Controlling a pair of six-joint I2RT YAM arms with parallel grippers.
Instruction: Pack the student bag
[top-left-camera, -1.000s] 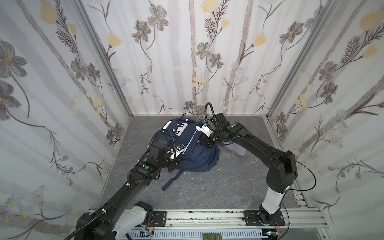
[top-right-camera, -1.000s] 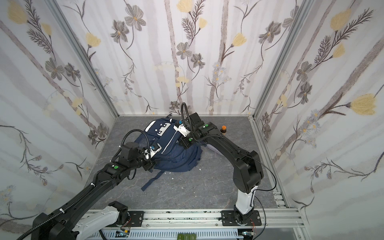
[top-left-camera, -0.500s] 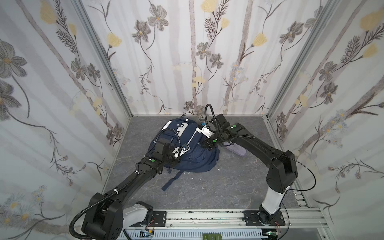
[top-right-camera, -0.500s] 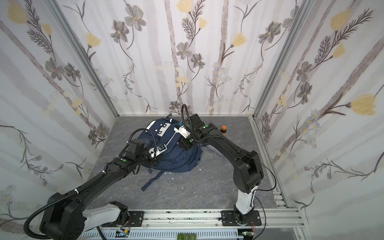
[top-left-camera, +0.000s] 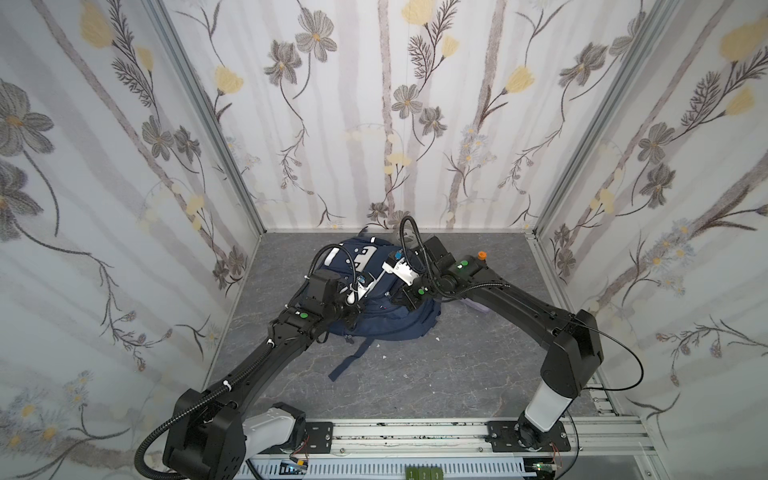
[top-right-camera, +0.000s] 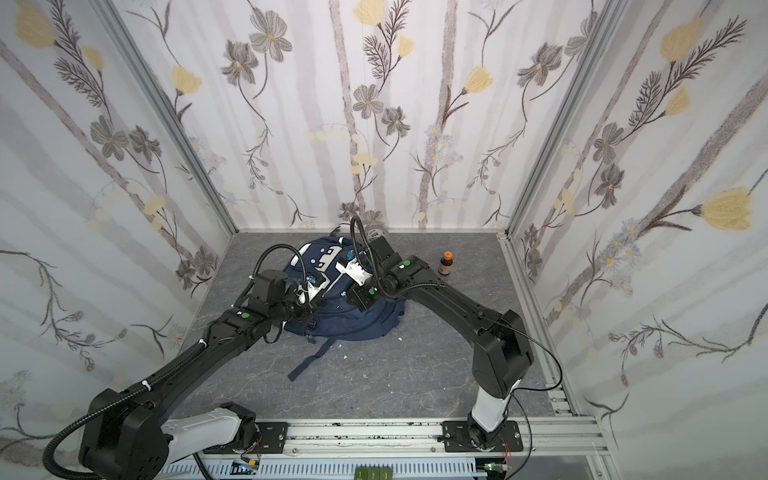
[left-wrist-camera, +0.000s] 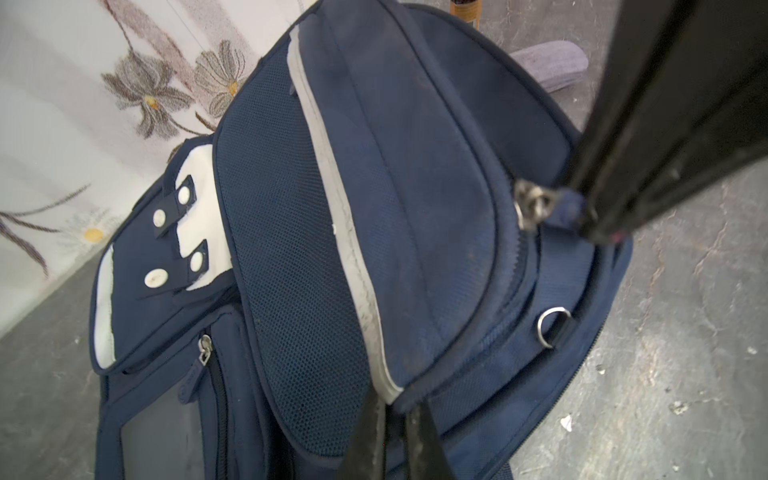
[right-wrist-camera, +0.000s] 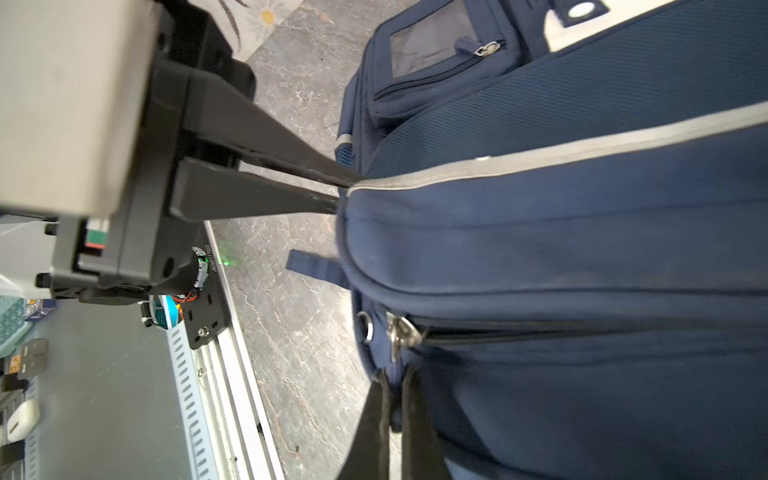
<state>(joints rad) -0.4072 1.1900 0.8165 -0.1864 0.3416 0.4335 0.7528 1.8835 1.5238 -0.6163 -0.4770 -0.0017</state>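
The student bag (top-left-camera: 386, 316) sits on the worktop (top-left-camera: 457, 374), toward eleven o'clock. My left wrist view catches the right end effector (left-wrist-camera: 598, 237) clamped on its zip pull (left-wrist-camera: 567, 205); the right wrist view, the left end effector (right-wrist-camera: 347, 193) pinching its flap (right-wrist-camera: 498, 224).

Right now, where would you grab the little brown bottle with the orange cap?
Probably its round body, below the orange cap, coming down from above. The brown bottle stands upright on the table, clear of the student bag, and the right arm lies across its near side, so a low reach from the front looks blocked.
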